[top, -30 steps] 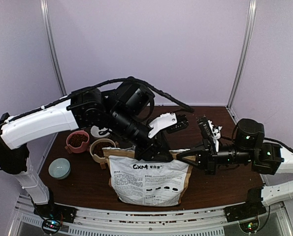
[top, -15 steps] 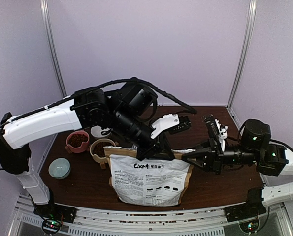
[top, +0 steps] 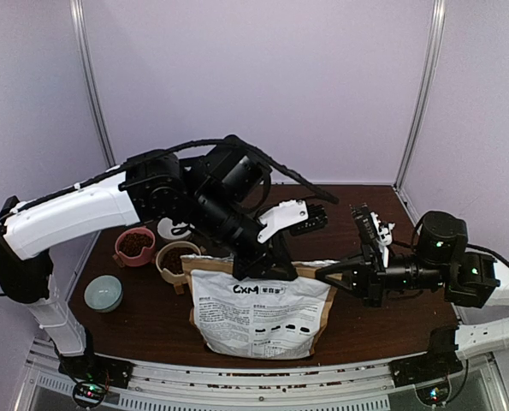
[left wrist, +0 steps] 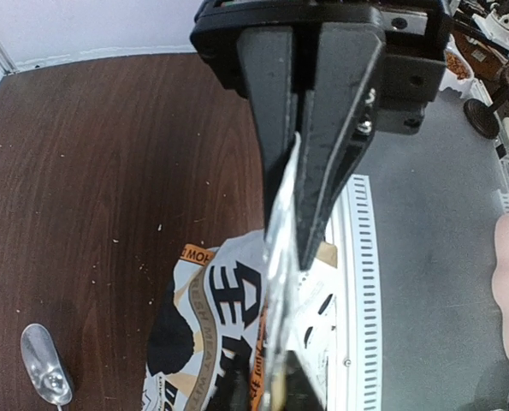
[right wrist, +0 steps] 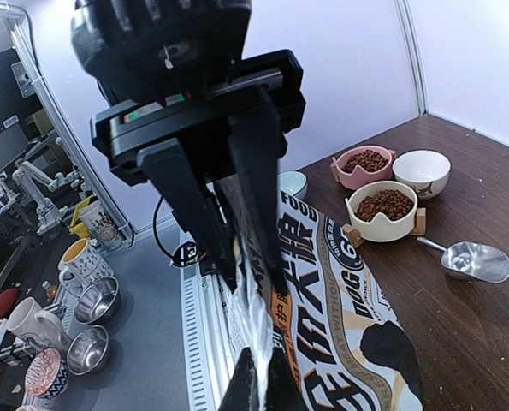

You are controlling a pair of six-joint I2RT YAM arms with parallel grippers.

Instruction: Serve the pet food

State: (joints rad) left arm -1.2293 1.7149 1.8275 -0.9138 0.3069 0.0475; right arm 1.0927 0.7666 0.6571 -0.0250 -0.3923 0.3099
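the left gripper [left wrist: 295, 231] is pinched shut on the top edge of the bag [top: 258, 312] near its middle. the right gripper [right wrist: 256, 381] is clamped on that edge's right end. the edge runs side to side between them. kibble [right wrist: 386, 205] sits in bowls [right wrist: 382, 229] left of the bag, nearer the left arm.

Bag [top: 258, 312] stands front and centre, blocking the middle. Its top edge is taken: left gripper [left wrist: 292, 224] and right gripper [right wrist: 258, 377] both pinch it, close together. Left arm [top: 74, 214] arches over the left side, where the pink bowl [top: 136, 246], cream bowl [top: 175, 259] and white bowl [top: 170, 229] bunch up. Scoop [right wrist: 468, 259] lies near the cream bowl. Table [top: 382, 195] is bare back-right, and front-left between green bowl [top: 103, 293] and bag.
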